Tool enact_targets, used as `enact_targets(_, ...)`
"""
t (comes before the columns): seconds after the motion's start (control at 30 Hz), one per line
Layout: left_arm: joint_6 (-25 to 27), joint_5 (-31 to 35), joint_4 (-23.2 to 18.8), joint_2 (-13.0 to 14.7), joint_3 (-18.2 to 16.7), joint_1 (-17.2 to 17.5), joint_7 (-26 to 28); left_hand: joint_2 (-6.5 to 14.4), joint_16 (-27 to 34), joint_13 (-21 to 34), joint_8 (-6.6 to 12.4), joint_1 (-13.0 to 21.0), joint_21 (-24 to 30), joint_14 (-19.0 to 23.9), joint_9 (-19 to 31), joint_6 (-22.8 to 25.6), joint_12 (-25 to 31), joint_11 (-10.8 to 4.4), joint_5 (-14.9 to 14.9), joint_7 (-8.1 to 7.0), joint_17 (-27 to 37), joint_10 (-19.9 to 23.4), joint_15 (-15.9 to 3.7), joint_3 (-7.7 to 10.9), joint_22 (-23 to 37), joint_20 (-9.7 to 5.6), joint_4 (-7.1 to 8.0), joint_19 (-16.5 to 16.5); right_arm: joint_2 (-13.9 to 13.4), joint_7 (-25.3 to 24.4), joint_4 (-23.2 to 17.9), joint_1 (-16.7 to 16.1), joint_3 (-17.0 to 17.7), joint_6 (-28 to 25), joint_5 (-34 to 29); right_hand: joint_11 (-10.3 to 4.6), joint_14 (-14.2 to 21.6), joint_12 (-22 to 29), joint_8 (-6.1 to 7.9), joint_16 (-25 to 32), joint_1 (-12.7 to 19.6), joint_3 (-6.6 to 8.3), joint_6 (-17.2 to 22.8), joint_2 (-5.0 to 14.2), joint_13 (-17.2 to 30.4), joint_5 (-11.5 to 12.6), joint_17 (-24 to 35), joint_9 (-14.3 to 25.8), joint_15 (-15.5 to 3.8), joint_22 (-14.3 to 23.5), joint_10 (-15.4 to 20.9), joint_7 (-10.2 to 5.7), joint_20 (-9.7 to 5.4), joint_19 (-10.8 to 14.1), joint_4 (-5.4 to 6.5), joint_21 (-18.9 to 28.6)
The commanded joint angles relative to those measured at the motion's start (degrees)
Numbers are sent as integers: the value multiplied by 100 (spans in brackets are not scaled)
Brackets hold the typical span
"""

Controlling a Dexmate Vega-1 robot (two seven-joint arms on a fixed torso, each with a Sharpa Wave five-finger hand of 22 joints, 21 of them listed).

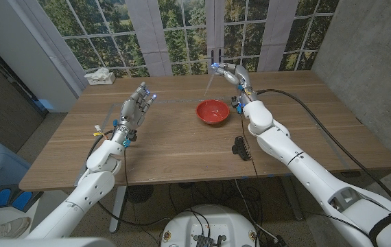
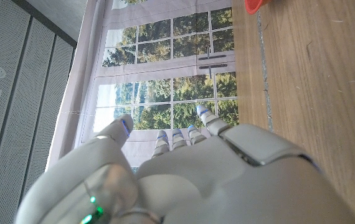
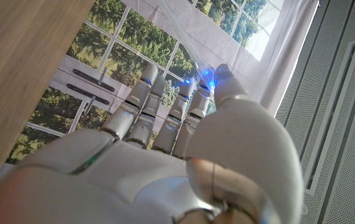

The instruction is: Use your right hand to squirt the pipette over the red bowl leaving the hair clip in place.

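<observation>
The red bowl (image 1: 212, 112) stands on the wooden table (image 1: 168, 147) at mid-depth; its rim also shows in the left wrist view (image 2: 256, 5). My right hand (image 1: 230, 74) is raised behind and just right of the bowl. It pinches a thin clear pipette (image 1: 210, 84) at its upper end, and the tip slants down toward the bowl's far rim. In the right wrist view my right hand (image 3: 165, 155) has its thumb pressed against the fingertips. The black hair clip (image 1: 242, 147) lies on the table nearer me, under my right forearm. My left hand (image 1: 138, 106) (image 2: 184, 174) is held up at the left, fingers apart and empty.
A white tissue box (image 1: 99, 76) sits at the table's far left corner. Windows and curtains stand behind the table. A concrete wall rises along the right side. Bare wood lies between my two arms.
</observation>
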Motion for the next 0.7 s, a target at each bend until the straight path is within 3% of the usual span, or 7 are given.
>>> enact_targets(0.03, 34, -5, -10, 20, -1, -3, -5, -18, 17, 2, 32, -38, 17, -46, 8, 37, 39, 12, 36, -10, 0, -49, -255, 24, 10, -36, -44, 38, 43, -145, 188, 115, 12, -130, -9, 16, 34, -7, -20, 1, 35, 25, 42, 26, 27, -3, 26, 6, -939, -5, 38, 18, 2, -43, -4, 52)
enact_targets(0.43, 90, -1, 15, 20, 28, -65, -14, -14, 20, 2, 35, -49, 18, -48, 8, 57, 43, 16, 34, -7, 1, -50, -256, 34, 11, -32, -81, 40, 44, -129, 344, 172, 26, -141, 89, 17, 41, -10, -21, 4, 39, 21, 50, 28, 31, -5, 35, 7, -936, -5, 43, 31, 6, -46, -1, 65)
enact_targets(0.7, 119, 5, 30, 17, 52, -114, -24, -10, 22, 2, 33, -57, 19, -48, 8, 60, 45, 12, 33, -6, 1, -51, -256, 41, 12, -31, -99, 41, 51, -200, 376, 165, 36, -123, 87, -7, 44, -8, 10, 26, 37, -2, 149, 18, 26, -6, 64, 5, -940, -5, 76, 157, 16, -52, 1, 78)
